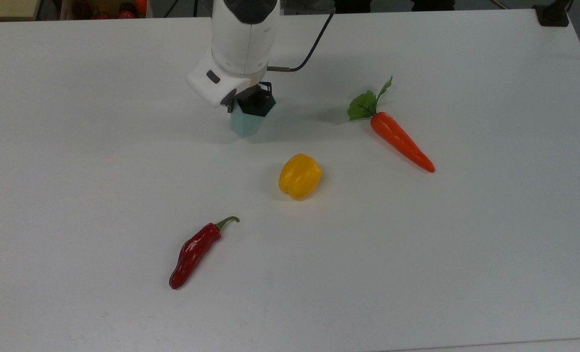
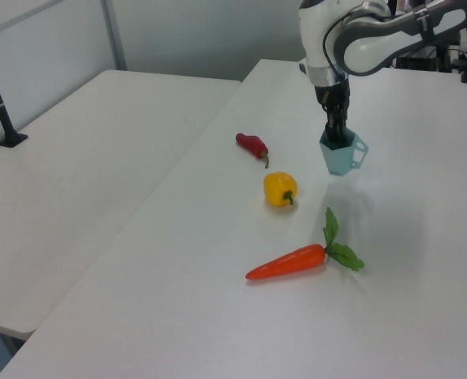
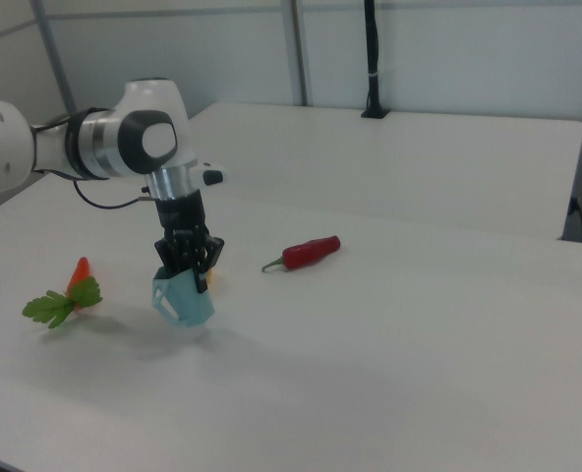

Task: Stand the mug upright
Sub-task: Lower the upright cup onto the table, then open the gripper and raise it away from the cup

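Note:
The mug [image 1: 244,123] is a pale blue-green faceted cup, held mouth up and slightly tilted, narrow base down. My gripper [image 1: 251,100] points straight down and is shut on the mug's rim, one finger inside the dark mouth. In the left view the mug [image 2: 340,155] hangs under the gripper [image 2: 336,136], with a small loop handle on the left view's right. The right view shows the mug [image 3: 183,301] under the gripper [image 3: 185,265], close over its shadow on the white table [image 1: 417,254]. Its base does not touch the table.
A yellow pepper [image 1: 299,176] lies just in front of the mug in the top view. An orange carrot [image 1: 400,141] with green leaves lies on the top view's right, and a red chili [image 1: 194,252] lies nearer the front. A second table [image 2: 76,158] stands beside this one.

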Controlling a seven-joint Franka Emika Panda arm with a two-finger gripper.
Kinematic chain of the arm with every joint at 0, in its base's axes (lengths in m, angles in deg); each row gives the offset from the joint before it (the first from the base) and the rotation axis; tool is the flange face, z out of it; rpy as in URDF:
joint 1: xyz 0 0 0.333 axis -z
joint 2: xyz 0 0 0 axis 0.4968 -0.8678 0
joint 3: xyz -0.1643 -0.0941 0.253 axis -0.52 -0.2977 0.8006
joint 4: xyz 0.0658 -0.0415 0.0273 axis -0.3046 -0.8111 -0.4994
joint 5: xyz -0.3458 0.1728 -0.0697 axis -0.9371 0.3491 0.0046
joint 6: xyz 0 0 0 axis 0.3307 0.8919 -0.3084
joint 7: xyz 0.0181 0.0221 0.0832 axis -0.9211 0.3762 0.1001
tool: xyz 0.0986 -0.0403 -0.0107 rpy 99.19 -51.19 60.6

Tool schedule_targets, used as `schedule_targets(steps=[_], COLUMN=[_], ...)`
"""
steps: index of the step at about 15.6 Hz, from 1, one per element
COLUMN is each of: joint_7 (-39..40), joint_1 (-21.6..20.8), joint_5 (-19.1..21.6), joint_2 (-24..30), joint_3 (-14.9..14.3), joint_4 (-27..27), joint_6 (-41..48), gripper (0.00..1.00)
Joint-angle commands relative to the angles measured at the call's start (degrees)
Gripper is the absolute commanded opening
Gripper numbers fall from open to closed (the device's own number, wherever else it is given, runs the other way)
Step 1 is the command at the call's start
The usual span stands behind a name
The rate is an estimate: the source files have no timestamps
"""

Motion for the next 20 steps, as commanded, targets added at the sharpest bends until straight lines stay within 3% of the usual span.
schedule_targets(steps=[1, 3, 4, 5, 6, 7, 8, 9, 10, 14, 20], joint_7=[8.8, 9.0, 9.1, 9.1, 9.1, 9.1, 9.1, 9.0, 8.6, 8.0, 0.1], joint_1=[1.7, 1.7, 1.8, 1.8, 1.8, 1.8, 1.7, 1.7, 1.8, 1.8, 3.9], joint_5=[6.2, 6.3, 6.3, 6.3, 6.3, 6.3, 5.9, 5.8, 5.8, 5.2, 6.2], joint_2=[-0.7, -1.4, -1.3, -1.3, -1.2, -1.2, -1.2, -1.1, -0.6, 4.5, 16.4], joint_3=[0.0, -0.1, -0.1, -0.1, -0.1, -0.1, -0.2, -0.1, -0.2, -0.3, -0.4], joint_4=[-2.0, -2.7, -2.8, -2.8, -2.7, -2.7, -2.7, -2.6, -2.4, -2.0, -2.1], joint_6=[-5.0, -7.7, -7.8, -7.5, -7.3, -7.3, -7.3, -7.1, -6.8, -3.7, 2.8], gripper=[0.09, 0.11, 0.17, 0.31, 0.53, 0.65, 0.67, 0.76, 1.0, 1.0, 1.0])
